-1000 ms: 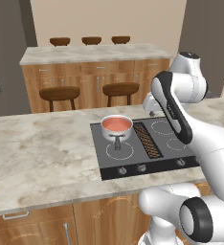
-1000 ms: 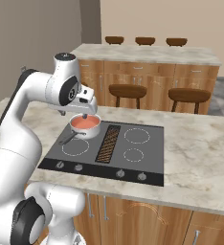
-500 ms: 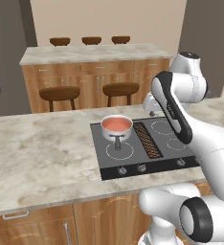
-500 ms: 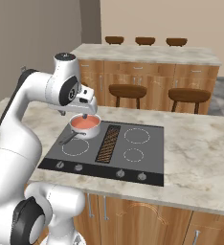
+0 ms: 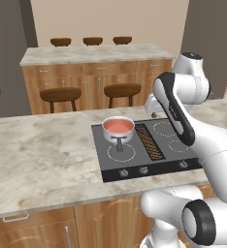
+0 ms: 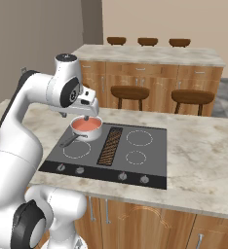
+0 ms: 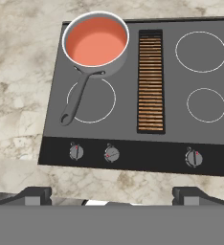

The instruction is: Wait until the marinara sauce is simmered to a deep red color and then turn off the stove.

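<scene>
The stove is a flat black rectangular cooktop set into a marbled beige-grey stone counter. It carries four white-ringed burners, a brown ribbed grill strip down its middle, and a row of small round knobs along its near edge.

The saucepan, small, round and of shiny steel, sits on the far left burner. Its short dark handle reaches toward the near side, lying across the ring of the near left burner. The marinara sauce fills the pan as a smooth, even disc, orange-pink in colour rather than deep red.

The gripper hangs above the near edge of the stove, clear of the pan and knobs. Its fingers are spread wide apart and grasp nothing. In the right base view the arm's hand stands just over the pan and hides part of its far rim.

Nothing lies on the cooktop between the gripper and the knobs.

Beyond the counter stand two round brown stools. Behind them runs a wooden cabinet island with a pale stone top, and three more stool seats show beyond it. Wooden cabinet fronts with metal handles sit beneath the near counter.
</scene>
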